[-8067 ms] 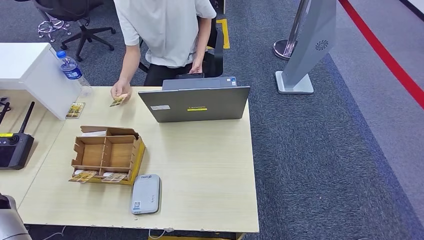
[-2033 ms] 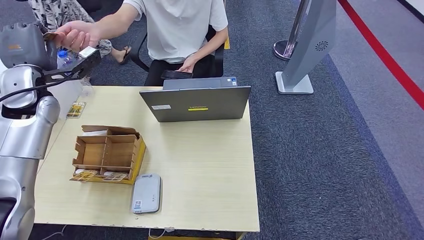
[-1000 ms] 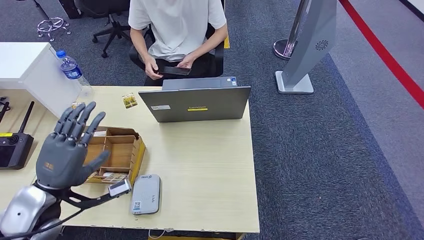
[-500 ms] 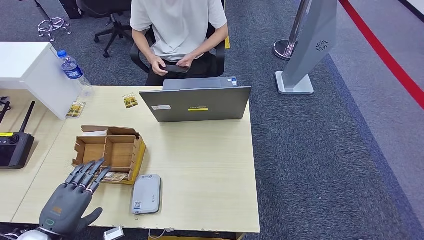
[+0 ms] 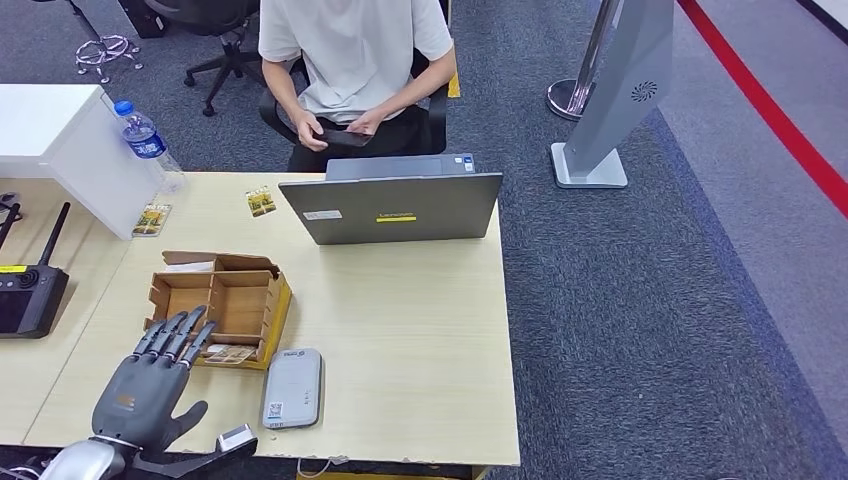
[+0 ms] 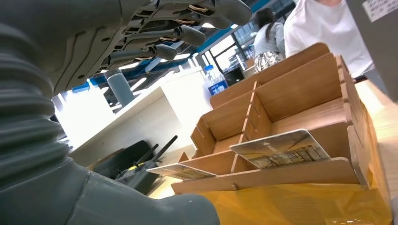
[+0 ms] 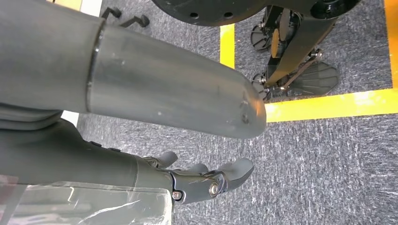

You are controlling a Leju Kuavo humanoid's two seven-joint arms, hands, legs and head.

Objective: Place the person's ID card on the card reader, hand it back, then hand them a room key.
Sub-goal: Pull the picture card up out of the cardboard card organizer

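My left hand (image 5: 150, 385) hovers with fingers spread and nothing in it over the table's near edge. Its fingertips (image 5: 185, 330) reach the front of the wooden card box (image 5: 245, 290). A patterned key card (image 5: 232, 354) lies in the box's front slot; in the left wrist view it (image 6: 281, 149) sits beside a second card (image 6: 180, 171), just beyond my left hand (image 6: 94, 51). The grey card reader (image 5: 292, 388) lies to the right of the hand. A small card (image 5: 261, 201) lies on the table by the laptop (image 5: 400, 205). My right hand (image 7: 202, 180) hangs over the floor, holding nothing.
A person (image 5: 350, 50) sits behind the laptop, holding a phone (image 5: 345, 137) in both hands. Another card (image 5: 151, 219) lies beside a white box (image 5: 60, 140) with a water bottle (image 5: 145, 140) near it. A black remote controller (image 5: 30, 295) sits at the left.
My left hand has moved down, so its fingertips now reach the box's front slots and hide the left-hand card there. The person has shifted slightly.
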